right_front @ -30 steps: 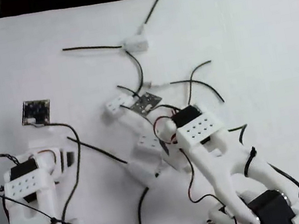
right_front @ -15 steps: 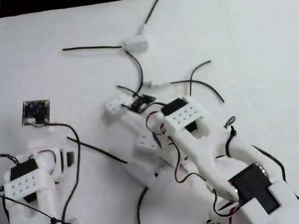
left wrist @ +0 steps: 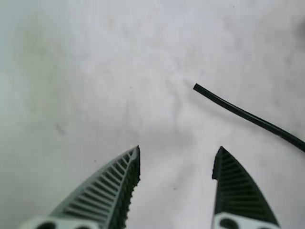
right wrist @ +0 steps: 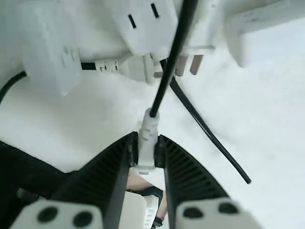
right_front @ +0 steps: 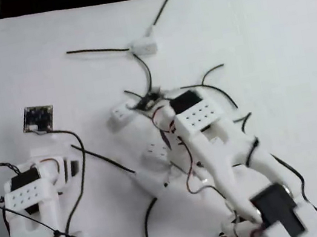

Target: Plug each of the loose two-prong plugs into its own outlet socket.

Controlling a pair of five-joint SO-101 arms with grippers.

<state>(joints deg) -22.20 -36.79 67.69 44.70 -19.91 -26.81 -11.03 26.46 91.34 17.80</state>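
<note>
1 plug [right wrist: 148, 125] held in R gripper [right wrist: 147, 140].

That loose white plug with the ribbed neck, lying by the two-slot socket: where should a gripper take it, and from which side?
Probably the plug by its blocky body, just ahead of the ribbed neck, pinched across its width from above. It lies flat on the table, and the socket crowds its front end, so farther forward looks tight.
</note>
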